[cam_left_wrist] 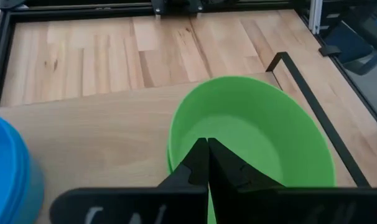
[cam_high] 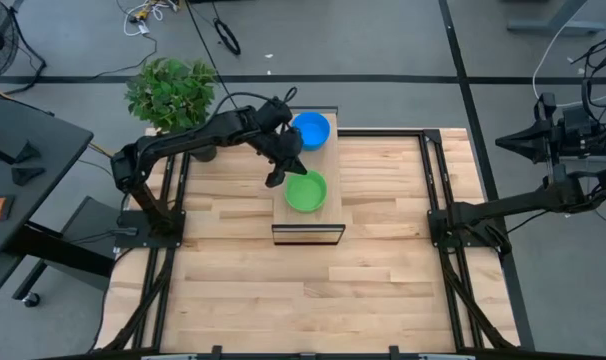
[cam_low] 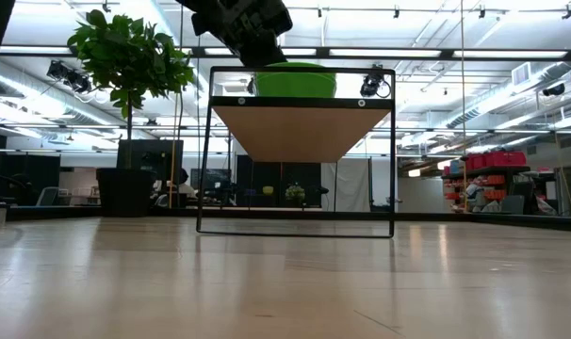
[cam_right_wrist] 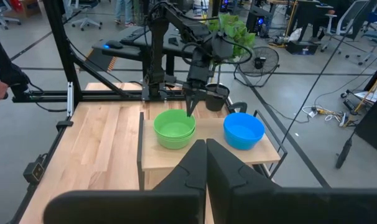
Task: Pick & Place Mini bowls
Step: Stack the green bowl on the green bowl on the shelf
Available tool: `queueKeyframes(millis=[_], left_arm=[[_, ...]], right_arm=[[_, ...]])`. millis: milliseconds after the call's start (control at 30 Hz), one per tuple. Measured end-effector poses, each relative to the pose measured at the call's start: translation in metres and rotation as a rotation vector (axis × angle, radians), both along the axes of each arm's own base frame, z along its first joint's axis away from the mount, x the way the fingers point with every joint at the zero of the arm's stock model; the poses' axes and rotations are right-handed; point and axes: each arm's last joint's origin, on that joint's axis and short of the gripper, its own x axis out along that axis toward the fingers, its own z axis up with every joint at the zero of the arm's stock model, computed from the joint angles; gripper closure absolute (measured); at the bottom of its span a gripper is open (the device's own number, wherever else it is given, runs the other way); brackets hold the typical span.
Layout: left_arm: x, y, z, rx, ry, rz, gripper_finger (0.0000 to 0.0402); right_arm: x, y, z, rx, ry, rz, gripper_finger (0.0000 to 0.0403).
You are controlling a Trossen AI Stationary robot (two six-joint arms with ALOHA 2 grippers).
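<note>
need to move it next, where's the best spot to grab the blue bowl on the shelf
Take the blue bowl by its rim, coming straight down from above. It sits upright and open-topped on the raised shelf, apart from the green bowl, so the thin wall is free; the left tool is nearest.
</note>
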Motion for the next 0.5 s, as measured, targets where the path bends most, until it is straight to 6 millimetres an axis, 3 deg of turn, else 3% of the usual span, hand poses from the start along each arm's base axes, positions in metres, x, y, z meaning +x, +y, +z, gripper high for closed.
queueKeyframes(millis=[500], left_arm=[[-0.0025,0.0033,-0.002,-0.001,0.024,0.017,0.0402]], right_arm=[[0.0,0.0,0.0,0.0,0.0,0.0,0.0396]])
